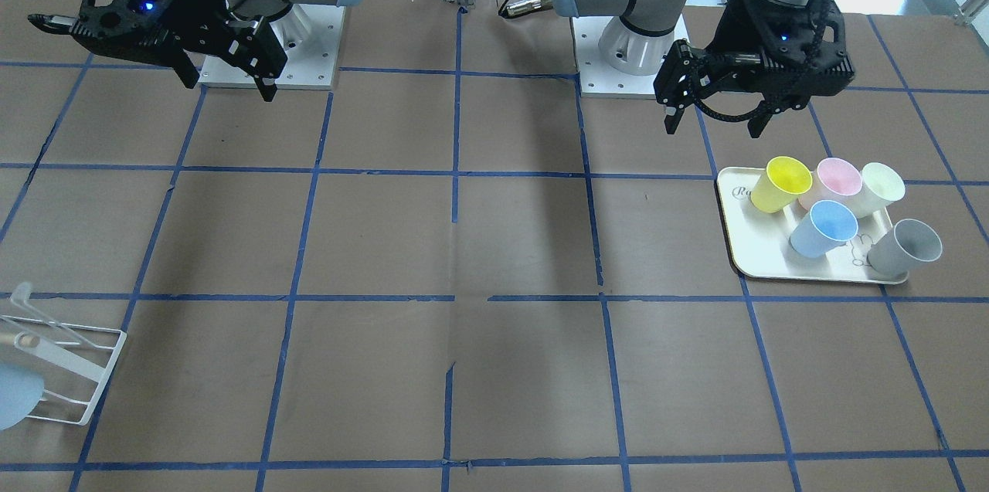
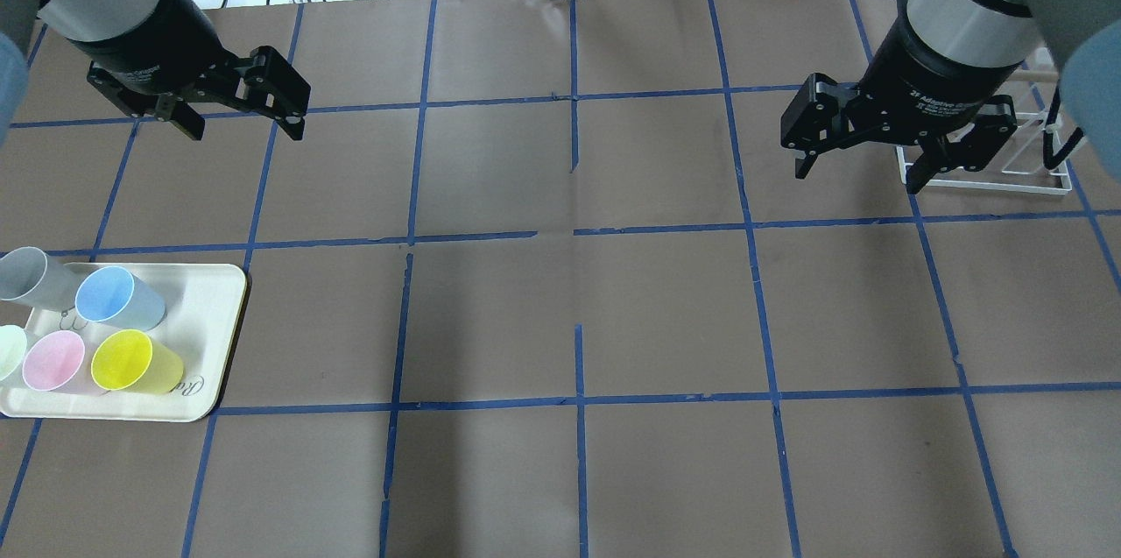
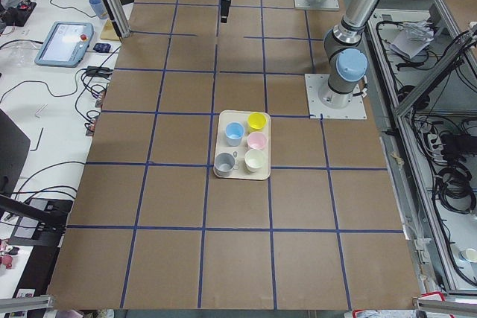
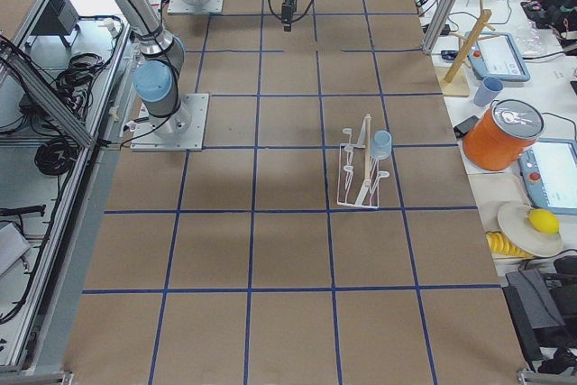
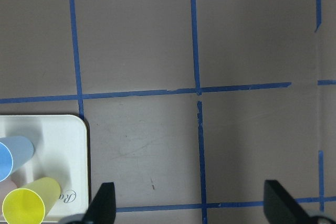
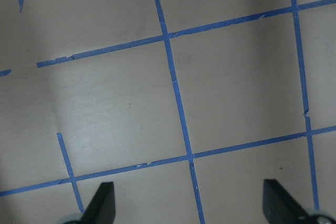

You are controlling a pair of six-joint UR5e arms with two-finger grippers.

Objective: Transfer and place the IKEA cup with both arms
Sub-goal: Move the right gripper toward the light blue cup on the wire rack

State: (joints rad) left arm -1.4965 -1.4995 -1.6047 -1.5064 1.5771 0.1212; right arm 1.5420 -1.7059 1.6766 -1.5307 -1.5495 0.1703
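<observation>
- Left tool (image 2: 245, 127): fingers apart and empty. It hangs above the bare surface (image 2: 560, 313), near the tray (image 2: 210, 339) but not over it.
- Right tool (image 2: 856, 174): fingers apart and empty, raised beside the white wire rack (image 2: 998, 187) at the opposite end.
- IKEA cup (image 2: 114, 297): stands upright, mouth up, on the tray, with the grey cup (image 2: 31, 273) just beside it. The yellow cup (image 2: 131, 361) and pink cup (image 2: 54, 361) stand in the row nearer the robot. No tool touches it.
- Second blue cup (image 4: 381, 143): sits on the rack, well apart from the tray.
- Progress: judged to be at the outset for the tray cup. Nothing is grasped. The pick by the left tool, the hand-over between the arms and the placing, probably at the rack, all remain.
</observation>
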